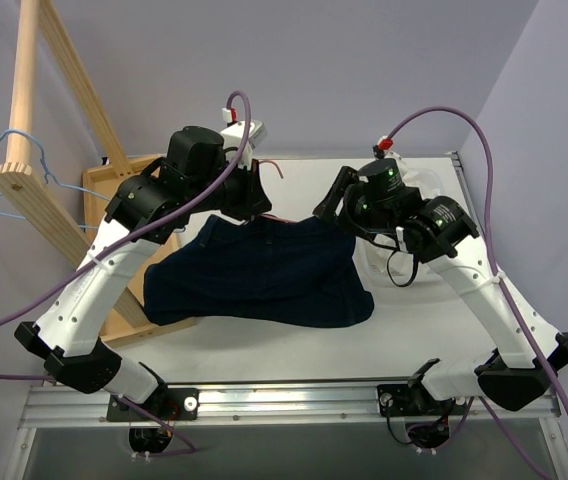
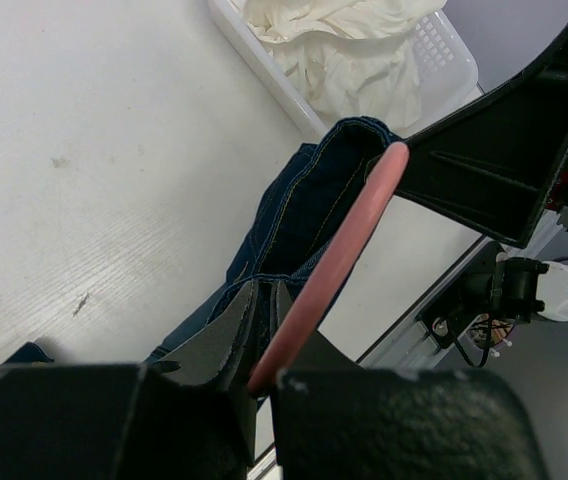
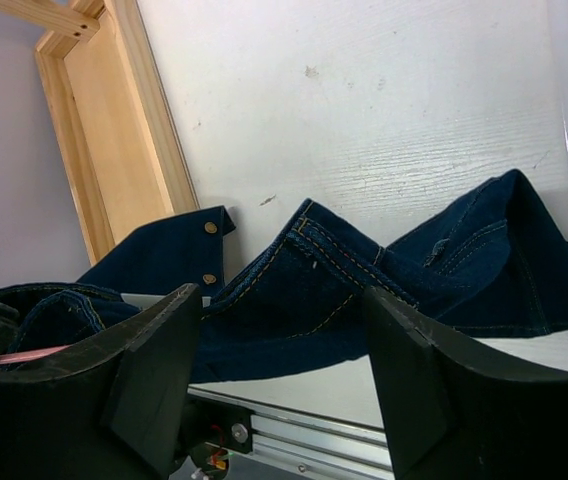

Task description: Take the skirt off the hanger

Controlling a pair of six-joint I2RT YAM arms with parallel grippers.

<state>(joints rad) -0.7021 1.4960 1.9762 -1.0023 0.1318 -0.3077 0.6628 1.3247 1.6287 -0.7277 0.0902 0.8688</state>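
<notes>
Left pincer [image 2: 262, 335] clamps the pink hanger [image 2: 336, 258], its bar running toward the wide, empty right pincer [image 3: 284, 372]; denim [image 1: 264, 272] drapes from it. White cloth lies in basket [image 2: 264, 62].

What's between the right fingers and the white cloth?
Nothing visible blocks it. The white cloth lies loose, heaped in the open basket. The open right fingers face the denim garment instead, draped on the pink hanger that the left fingers grip.
</notes>
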